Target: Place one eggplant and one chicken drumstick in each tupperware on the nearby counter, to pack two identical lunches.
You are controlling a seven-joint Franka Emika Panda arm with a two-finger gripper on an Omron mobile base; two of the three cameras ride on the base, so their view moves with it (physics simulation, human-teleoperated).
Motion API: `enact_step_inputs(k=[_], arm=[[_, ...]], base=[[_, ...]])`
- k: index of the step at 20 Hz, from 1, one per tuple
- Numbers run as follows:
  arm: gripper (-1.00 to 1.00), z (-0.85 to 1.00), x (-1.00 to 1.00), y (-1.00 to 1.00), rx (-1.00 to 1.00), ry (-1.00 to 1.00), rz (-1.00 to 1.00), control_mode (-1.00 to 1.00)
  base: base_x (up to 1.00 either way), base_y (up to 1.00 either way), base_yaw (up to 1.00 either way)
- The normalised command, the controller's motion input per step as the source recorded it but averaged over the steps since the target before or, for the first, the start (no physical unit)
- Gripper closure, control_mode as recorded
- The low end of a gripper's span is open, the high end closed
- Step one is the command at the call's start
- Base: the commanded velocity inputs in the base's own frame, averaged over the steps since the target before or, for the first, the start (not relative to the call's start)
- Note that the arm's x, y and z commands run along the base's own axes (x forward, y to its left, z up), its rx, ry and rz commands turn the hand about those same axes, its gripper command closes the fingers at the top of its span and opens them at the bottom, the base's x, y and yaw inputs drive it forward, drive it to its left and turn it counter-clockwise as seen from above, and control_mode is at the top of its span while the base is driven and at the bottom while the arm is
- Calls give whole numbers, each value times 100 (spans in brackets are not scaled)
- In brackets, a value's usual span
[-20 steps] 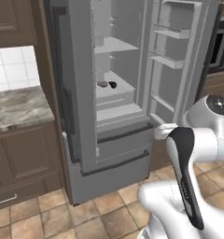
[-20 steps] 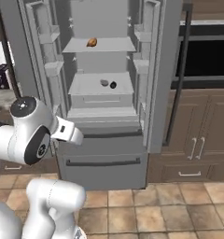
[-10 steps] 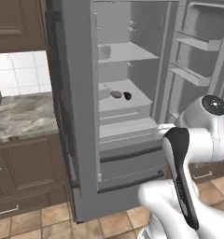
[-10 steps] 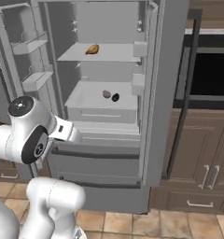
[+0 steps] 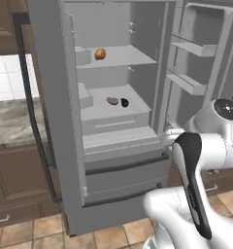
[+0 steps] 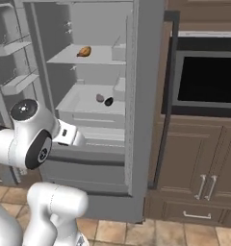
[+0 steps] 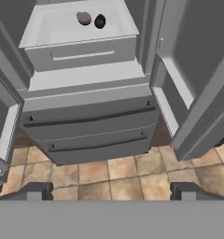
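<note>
Two eggplants lie side by side on the middle shelf of the open fridge: a pale mauve eggplant (image 5: 112, 100) (image 6: 99, 98) (image 7: 84, 18) and a near-black eggplant (image 5: 124, 102) (image 6: 109, 101) (image 7: 100, 21). A golden-orange chicken drumstick (image 5: 100, 53) (image 6: 83, 51) rests on the shelf above them. My gripper (image 7: 111, 191) is open with nothing between its fingers; it hangs in front of the fridge, below the eggplants' shelf and well short of it. A strip of the marbled counter (image 5: 11, 121) shows left of the fridge. The tupperwares are out of view.
Both fridge doors stand open, the left door (image 5: 50, 97) and the right door with its bins (image 5: 196, 63) flanking the arm. Freezer drawers (image 7: 90, 126) sit below the shelves. A built-in oven (image 6: 209, 81) and brown cabinets (image 6: 204, 168) stand to the right.
The whole picture has shifted: the base has driven closer to the fridge, which now looms larger. The eggplants and drumstick have not moved on their shelves. The gripper stays open.
</note>
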Motion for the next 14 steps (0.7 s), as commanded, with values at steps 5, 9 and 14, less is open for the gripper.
enact_step_inputs(k=[5, 9, 14], arm=[[-100, 0, 0, 0, 0, 0, 0, 100], [-100, 0, 0, 0, 0, 0, 0, 100], [-100, 0, 0, 0, 0, 0, 0, 100]], base=[[65, 34, -7], [100, 31, -2], [92, 18, 0]])
